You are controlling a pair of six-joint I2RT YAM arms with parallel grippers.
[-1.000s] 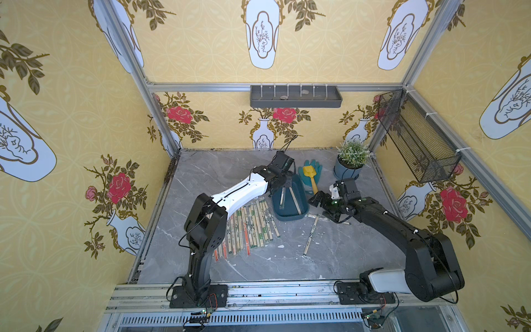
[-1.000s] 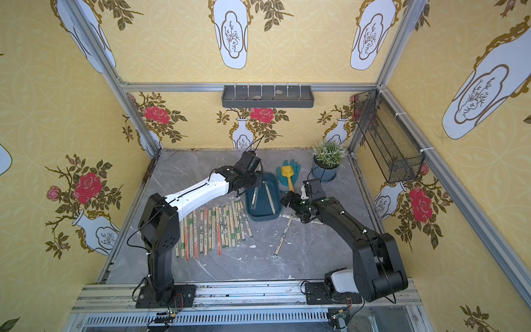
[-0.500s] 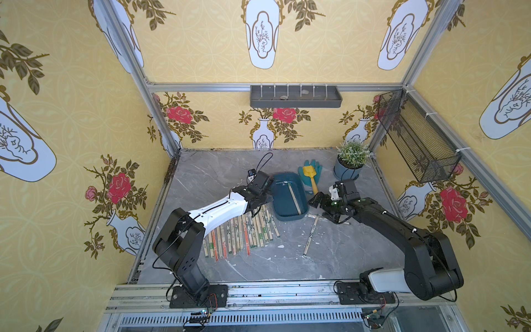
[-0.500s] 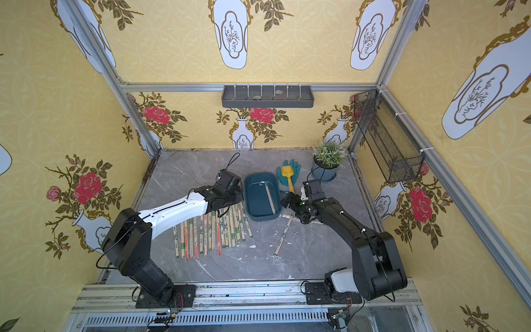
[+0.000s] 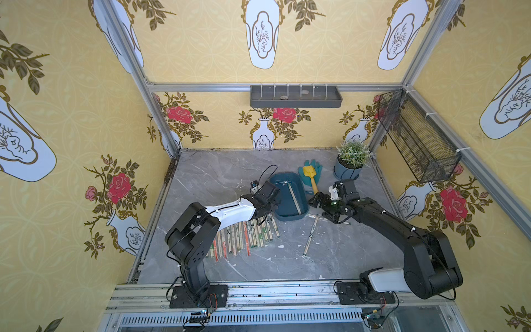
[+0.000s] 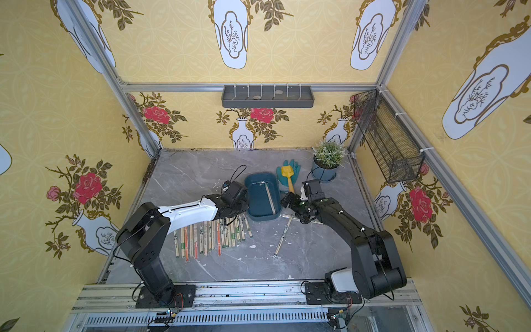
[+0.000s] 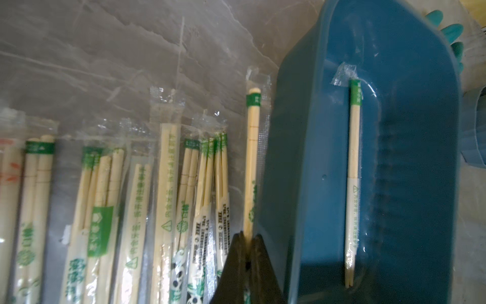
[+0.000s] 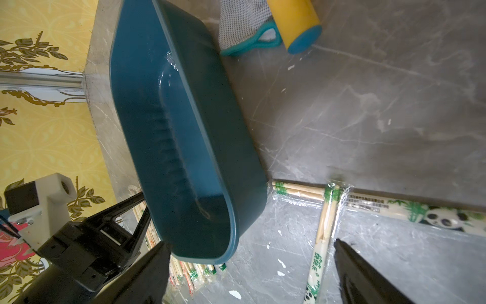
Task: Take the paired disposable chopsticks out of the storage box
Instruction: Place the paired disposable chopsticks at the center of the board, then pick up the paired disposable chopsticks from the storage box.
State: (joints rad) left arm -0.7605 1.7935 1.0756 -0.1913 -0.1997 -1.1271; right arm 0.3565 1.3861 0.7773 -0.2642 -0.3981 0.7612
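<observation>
The teal storage box (image 5: 284, 209) (image 6: 258, 207) stands mid-table with one pair of the paired disposable chopsticks (image 5: 294, 198) (image 7: 353, 171) lying inside. My left gripper (image 5: 267, 211) (image 7: 247, 250) hangs just left of the box, shut on a green-banded wrapped pair (image 7: 253, 158) that lies along the box's outer wall. Several more wrapped pairs lie in a row (image 5: 244, 235) (image 6: 212, 235) under the left arm. My right gripper (image 5: 317, 209) (image 8: 251, 244) is open at the box's right near corner, holding nothing, over a loose pair (image 8: 320, 237) on the table.
A yellow toy shovel (image 5: 311, 174) lies on a teal glove (image 5: 317, 168) to the right of the box, near its back end. A potted plant (image 5: 349, 169) stands at the back right. A grey tray (image 5: 296, 96) and a black mesh basket (image 5: 416, 138) hang on the walls. Another panda-print pair (image 8: 394, 208) lies right of the box.
My left gripper has come out of the box and moved to its left side, carrying a pair down beside the row. The right arm has not moved.
</observation>
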